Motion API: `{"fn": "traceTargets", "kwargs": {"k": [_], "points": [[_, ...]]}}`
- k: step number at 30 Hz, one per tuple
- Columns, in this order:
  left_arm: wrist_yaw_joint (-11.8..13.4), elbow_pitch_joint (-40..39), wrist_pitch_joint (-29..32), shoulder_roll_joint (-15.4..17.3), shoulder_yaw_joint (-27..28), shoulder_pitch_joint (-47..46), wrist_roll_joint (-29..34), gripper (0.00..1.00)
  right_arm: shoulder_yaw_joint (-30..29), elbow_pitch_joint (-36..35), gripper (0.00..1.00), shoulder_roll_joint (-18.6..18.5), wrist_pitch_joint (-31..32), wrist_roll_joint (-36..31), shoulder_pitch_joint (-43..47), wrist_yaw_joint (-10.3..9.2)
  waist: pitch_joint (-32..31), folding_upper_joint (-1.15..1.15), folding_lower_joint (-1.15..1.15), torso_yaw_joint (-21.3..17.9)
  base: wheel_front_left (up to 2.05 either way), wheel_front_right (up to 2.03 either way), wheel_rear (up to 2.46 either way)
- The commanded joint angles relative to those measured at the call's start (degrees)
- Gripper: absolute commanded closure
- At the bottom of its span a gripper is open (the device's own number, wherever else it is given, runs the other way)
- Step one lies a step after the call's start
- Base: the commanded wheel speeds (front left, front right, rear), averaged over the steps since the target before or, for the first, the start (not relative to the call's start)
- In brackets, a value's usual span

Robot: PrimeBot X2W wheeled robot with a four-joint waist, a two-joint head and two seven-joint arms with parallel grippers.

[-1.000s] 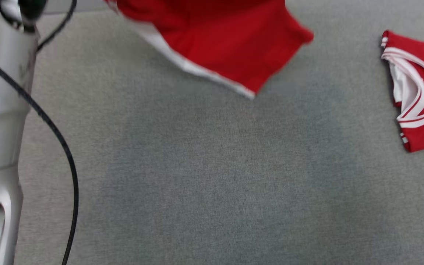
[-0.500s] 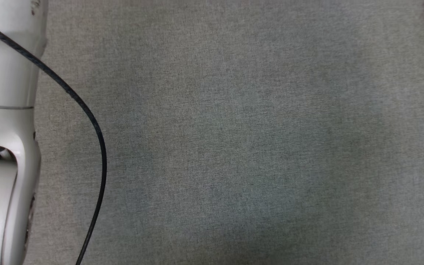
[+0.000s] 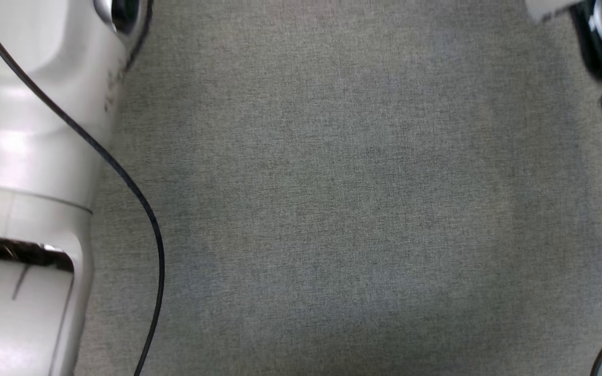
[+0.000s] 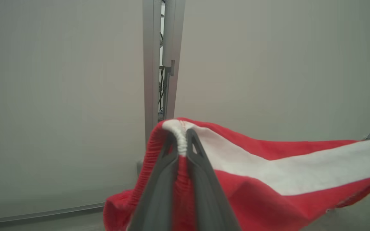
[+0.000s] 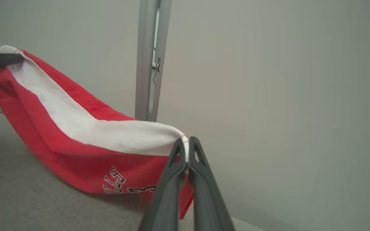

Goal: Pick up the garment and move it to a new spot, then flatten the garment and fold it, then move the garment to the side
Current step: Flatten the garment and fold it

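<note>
Red garment (image 5: 69,158) stretched between left claw (image 4: 181,138) and right claw (image 5: 187,143), both clamped.

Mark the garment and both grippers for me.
garment (image 5: 75,166): right wrist view, red body under the white band.
left gripper (image 4: 181,138): left wrist view, between fingertips pinching the white edge.
right gripper (image 5: 187,144): right wrist view, between fingertips pinching the white edge.

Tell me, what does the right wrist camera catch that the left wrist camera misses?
Right wrist view: the right pincer shut on one corner, and black lettering on the red garment. Left wrist view: the ribbed white hem, pinched up close. Shared: the left pincer, shut on the other corner, the garment's white band, the grey wall and the metal post.
</note>
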Motion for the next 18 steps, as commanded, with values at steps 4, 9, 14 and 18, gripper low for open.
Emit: {"fn": "traceTargets", "kwargs": {"k": [4, 9, 14, 18], "points": [[-1.33, 1.65, -0.21, 0.47, -0.28, 3.99, 0.01, 1.00, 2.79, 0.49, 1.00, -1.70, -0.24, 2.35, 4.44, -0.02, -2.56, 0.00, 0.00, 1.00, 0.00, 0.00, 0.00], [-3.12, 5.96, 2.76, 0.62, -2.85, 7.94, -0.49, 1.00, 5.91, 2.67, 1.00, -3.03, -0.24, 5.18, 8.94, -0.02, -5.74, 0.00, 0.00, 2.08, 0.00, 0.00, 0.00], [-4.01, 8.10, 8.10, 0.64, -5.13, 11.41, -1.96, 1.00, 9.52, 4.63, 1.00, -3.92, -0.24, 7.39, 11.79, -0.02, -7.67, 0.00, 0.00, 2.89, 0.00, 0.00, 0.00], [-4.09, 7.21, 11.93, 0.73, -9.10, 14.15, -2.73, 1.00, 14.21, 6.27, 1.00, -4.97, -0.24, 9.09, 13.00, -0.02, -9.19, 0.00, 0.00, 3.58, 0.00, 0.00, 0.00]]}}
